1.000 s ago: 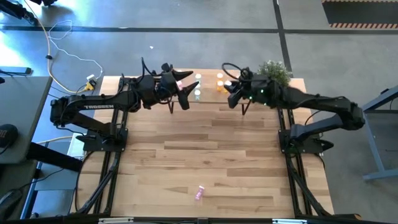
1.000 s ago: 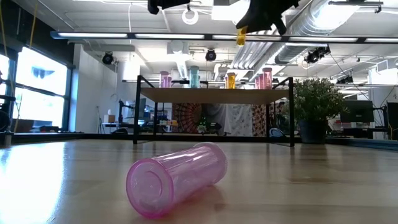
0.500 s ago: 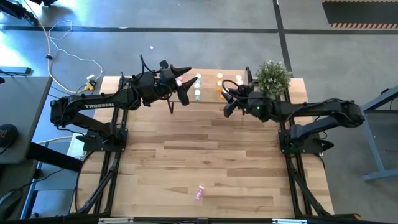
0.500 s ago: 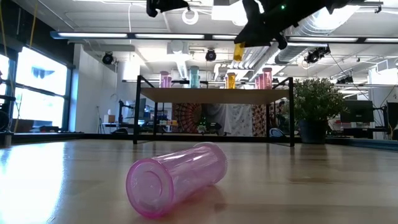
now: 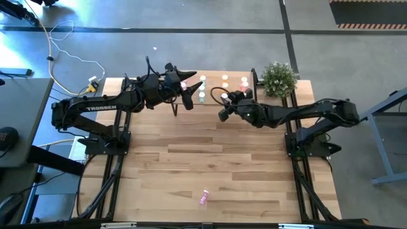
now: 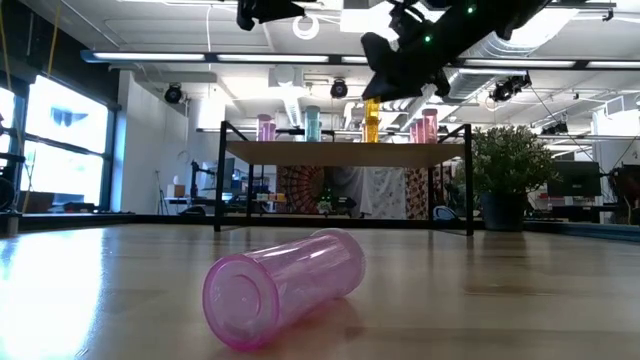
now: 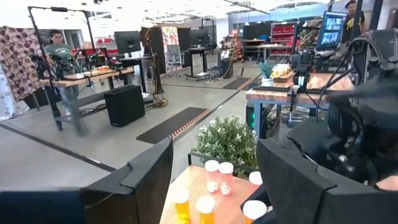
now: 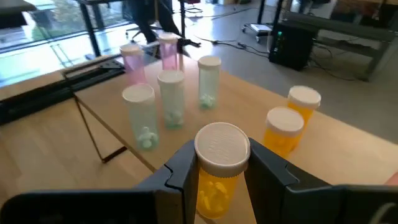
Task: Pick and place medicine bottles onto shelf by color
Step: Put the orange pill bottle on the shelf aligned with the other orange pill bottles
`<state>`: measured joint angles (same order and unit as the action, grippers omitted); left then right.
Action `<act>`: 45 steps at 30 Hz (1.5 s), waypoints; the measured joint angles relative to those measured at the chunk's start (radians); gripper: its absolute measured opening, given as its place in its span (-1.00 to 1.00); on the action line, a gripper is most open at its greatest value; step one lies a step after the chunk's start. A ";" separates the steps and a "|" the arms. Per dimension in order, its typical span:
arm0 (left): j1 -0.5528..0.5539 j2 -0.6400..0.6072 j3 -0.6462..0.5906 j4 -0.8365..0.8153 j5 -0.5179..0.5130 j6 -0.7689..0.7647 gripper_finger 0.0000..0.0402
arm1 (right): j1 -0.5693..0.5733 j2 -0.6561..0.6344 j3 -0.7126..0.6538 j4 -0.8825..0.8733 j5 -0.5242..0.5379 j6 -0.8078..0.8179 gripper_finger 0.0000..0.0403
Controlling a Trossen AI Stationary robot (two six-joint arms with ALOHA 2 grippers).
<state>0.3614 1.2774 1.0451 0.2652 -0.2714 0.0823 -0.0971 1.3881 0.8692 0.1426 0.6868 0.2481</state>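
My right gripper (image 8: 221, 180) is shut on an orange medicine bottle (image 8: 219, 163) with a white cap, by the near edge of the shelf (image 5: 254, 102). In the low view the bottle (image 6: 372, 108) hangs above the shelf board (image 6: 300, 152). Pale green (image 8: 171, 99), pink (image 8: 132, 62) and orange (image 8: 284, 127) bottles stand upright on the shelf. A pink bottle (image 6: 285, 285) lies on its side on the table near the front edge. My left gripper (image 7: 214, 186) stands open above the shelf's left part, with nothing between its fingers. My right gripper pinches the orange bottle's body (image 8: 214, 186) just under the white cap between its two fingers (image 8: 186, 171). The fingers come from the table's right side, slanting a little downward. The bottle stands upright with its cap up, lifted clear of the table; its bottom shows in the wrist view.
A small green potted plant (image 5: 280, 77) stands at the shelf's right end. The shelf's black frame legs (image 6: 218, 180) stand on the table's far part. The wide wooden tabletop (image 5: 210, 159) lies between the shelf and the fallen pink bottle (image 5: 204, 197).
My right gripper has gone down and toward the table's left and near edges, away from the plant, carrying the orange bottle, which stays upright and has come down to about the level of the bottles standing on the shelf.
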 joint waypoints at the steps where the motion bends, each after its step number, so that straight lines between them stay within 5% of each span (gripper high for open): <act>1: 0.000 0.000 0.000 -0.004 0.000 0.000 0.10 | 0.000 0.011 0.000 0.003 0.015 0.005 -0.53; 38: 0.000 0.000 0.000 -0.015 0.000 0.000 0.10 | -0.057 0.080 0.001 -0.010 0.042 -0.039 -0.53; 45: 0.000 0.000 0.000 -0.015 0.000 0.000 0.10 | -0.059 0.080 0.001 -0.010 0.042 -0.039 -0.38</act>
<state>0.3614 1.2774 1.0451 0.2505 -0.2718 0.0826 -0.1558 1.4685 0.8700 0.1326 0.7283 0.2089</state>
